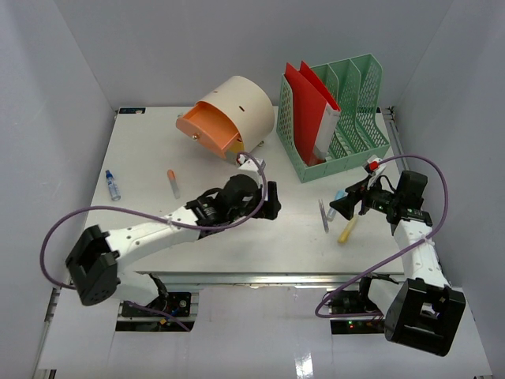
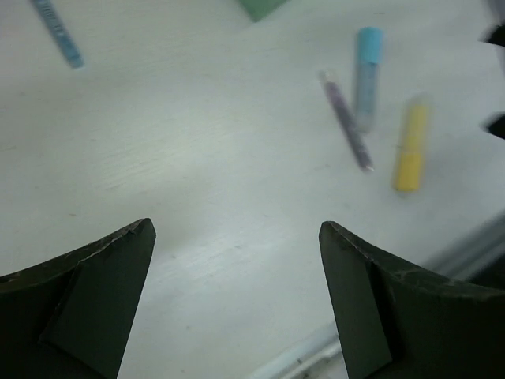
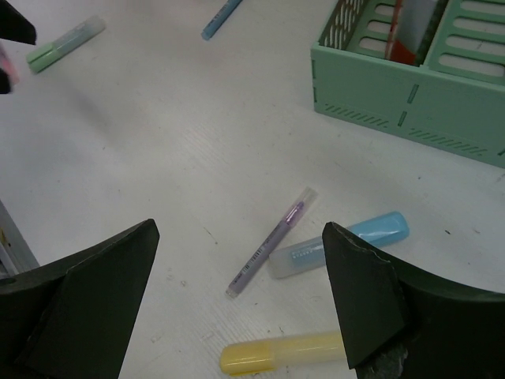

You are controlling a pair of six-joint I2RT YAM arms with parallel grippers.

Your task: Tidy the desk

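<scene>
**Both grippers wide over a scattered worktop**

The white worktop (image 1: 292,245) fills the middle of the overhead view, with its metal rail just beyond the two arm bases.

Standing at its far side:
- one green file organizer (image 1: 304,170) holding two red folders (image 1: 304,103)
- one cream round drawer box (image 1: 241,106) with its single orange drawer (image 1: 209,130) pulled out

Lying flat on the left half:
- one blue-capped pen (image 1: 113,185)
- one orange-capped tube (image 1: 172,183)

Close together on the right half:
- one purple pen (image 1: 324,215)
- one yellow highlighter (image 1: 347,230)
- one light-blue-capped marker (image 3: 339,245)

The right wrist view adds one pale green marker (image 3: 67,43).

The left arm reaches diagonally from its base to mid-worktop. The left gripper (image 1: 272,201) points right with its jaws spread wide, empty above bare surface. The right arm is folded upward, and the right gripper (image 1: 351,197) points left with its jaws equally wide, empty over the three-piece cluster.
</scene>
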